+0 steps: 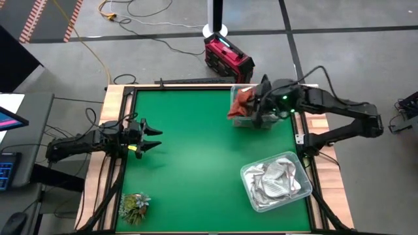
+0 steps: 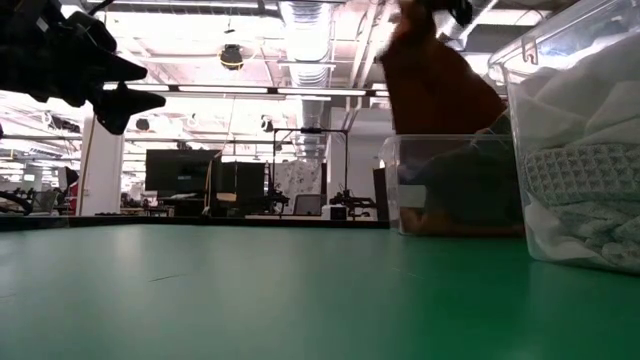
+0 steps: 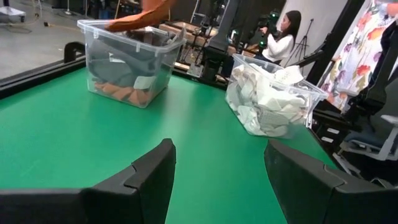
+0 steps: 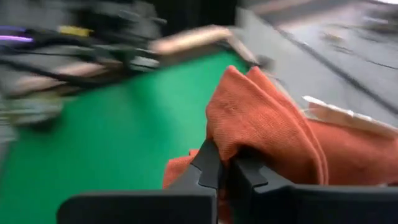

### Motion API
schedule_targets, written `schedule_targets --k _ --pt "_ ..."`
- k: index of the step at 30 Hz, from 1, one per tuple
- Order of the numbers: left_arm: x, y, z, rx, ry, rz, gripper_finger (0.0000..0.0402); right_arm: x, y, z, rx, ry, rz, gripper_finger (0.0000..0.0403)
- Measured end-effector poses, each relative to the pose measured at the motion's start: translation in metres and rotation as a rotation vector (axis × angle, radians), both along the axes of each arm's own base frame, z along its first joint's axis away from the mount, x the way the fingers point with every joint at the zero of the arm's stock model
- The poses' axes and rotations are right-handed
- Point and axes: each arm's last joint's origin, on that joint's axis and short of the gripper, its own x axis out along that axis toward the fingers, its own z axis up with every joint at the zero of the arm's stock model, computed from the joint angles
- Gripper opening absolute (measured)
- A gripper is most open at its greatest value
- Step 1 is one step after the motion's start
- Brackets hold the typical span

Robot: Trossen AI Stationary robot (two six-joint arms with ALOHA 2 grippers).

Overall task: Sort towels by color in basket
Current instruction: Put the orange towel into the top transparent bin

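Note:
My right gripper [image 1: 261,104] is over the clear bin [image 1: 251,119] at the table's far right and is shut on the rust-orange towel [image 1: 243,100]. The towel hangs over that bin [image 2: 455,185] in the low view. Inside the bin [image 3: 130,62] lies a dark grey towel [image 3: 121,62], with rust-orange cloth [image 3: 121,92] under it on the bottom. A second clear bin [image 1: 307,189], near right, holds white and pale grey towels [image 1: 277,177]. My left gripper [image 1: 149,137] is open above the table's left side, away from all of them. My right gripper holds the rust-orange towel by a bunched fold [image 4: 249,134], pinched between the two shut fingers [image 4: 208,165]. It comes at the towel from the right, tilted nearer level than straight down. The towel [image 2: 435,85] hangs below the fingers over the far bin; whether its lower end rests inside I cannot tell.
A small green leafy tuft [image 1: 134,207] sits at the table's near left corner. The green mat [image 1: 196,163] between the arms is bare. Beyond the table a person [image 3: 283,37] sits in the room, and a red case [image 1: 227,59] stands on the floor past the far edge.

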Motion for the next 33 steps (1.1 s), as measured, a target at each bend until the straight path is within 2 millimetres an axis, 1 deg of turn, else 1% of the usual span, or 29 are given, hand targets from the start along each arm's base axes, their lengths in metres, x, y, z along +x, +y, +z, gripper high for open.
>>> schedule_targets --k 1,3,7,8,11,13,15,17,21,26,30,33 --pt "0.0 0.0 0.0 -0.007 0.001 0.001 0.0235 -0.002 0.002 0.006 0.012 -0.03 0.047 0.0035" --pt "0.0 0.0 0.0 -0.015 0.002 0.001 0.0235 -0.009 0.003 0.013 0.016 -0.06 0.063 0.0033" --pt "0.0 0.0 0.0 -0.024 0.001 0.001 0.0235 -0.025 -0.002 0.01 0.026 0.004 -0.057 0.0026" --pt "0.0 0.0 0.0 -0.024 0.0 0.001 0.0235 -0.028 -0.005 0.008 0.017 0.028 -0.13 0.0026" --pt "0.0 0.0 0.0 -0.035 0.0 0.001 0.0235 -0.038 -0.015 0.002 -0.045 0.108 -0.419 0.0027" --pt "0.0 0.0 0.0 -0.039 0.0 0.001 0.0235 -0.039 -0.023 -0.006 -0.087 0.163 -0.559 0.0029" --pt "0.0 0.0 0.0 -0.041 0.001 0.002 0.0235 -0.035 -0.029 -0.019 -0.066 0.199 -0.624 0.0029" --pt "0.0 0.0 -0.001 -0.048 0.003 0.002 0.0235 -0.026 -0.035 -0.037 0.006 0.239 -0.656 0.0027" --pt "0.0 0.0 -0.001 -0.05 0.003 0.007 0.0235 -0.004 -0.044 -0.074 0.199 0.336 -0.685 0.0026" --pt "0.0 0.001 -0.001 -0.049 0.003 0.022 0.0235 0.023 -0.059 -0.115 0.373 0.497 -0.747 0.003" --pt "0.0 0.001 -0.001 -0.049 0.003 0.023 0.0235 0.034 -0.08 -0.145 0.478 0.62 -0.795 0.0032" --pt "0.0 0.001 -0.002 -0.051 0.014 0.023 0.0235 0.038 -0.095 -0.165 0.503 0.711 -0.805 0.0033"
